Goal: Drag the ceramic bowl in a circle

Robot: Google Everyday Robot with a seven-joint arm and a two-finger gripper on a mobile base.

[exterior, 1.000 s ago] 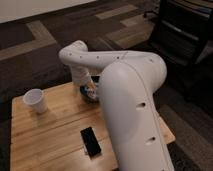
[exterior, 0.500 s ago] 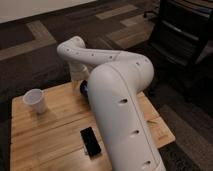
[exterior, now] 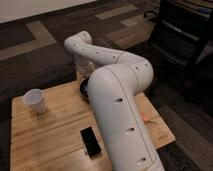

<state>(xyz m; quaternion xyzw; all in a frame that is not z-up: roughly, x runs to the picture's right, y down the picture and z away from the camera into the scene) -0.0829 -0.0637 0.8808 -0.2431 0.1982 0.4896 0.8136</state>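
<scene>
The ceramic bowl (exterior: 83, 87) shows only as a dark rounded edge on the wooden table (exterior: 45, 130), near its far side; the rest is hidden behind my white arm (exterior: 115, 100). My gripper (exterior: 85, 73) reaches down at the bowl's far side, right above or on its rim, and is mostly covered by the arm's own links.
A plain white cup (exterior: 36, 100) stands at the table's left. A black phone-like slab (exterior: 90, 140) lies near the front. A small orange item (exterior: 146, 118) lies at the right edge. A dark office chair (exterior: 185, 30) stands at the back right on carpet.
The arm has swung further left and forward, uncovering more of the table's right side. The bowl's visible edge has stayed in about the same place.
</scene>
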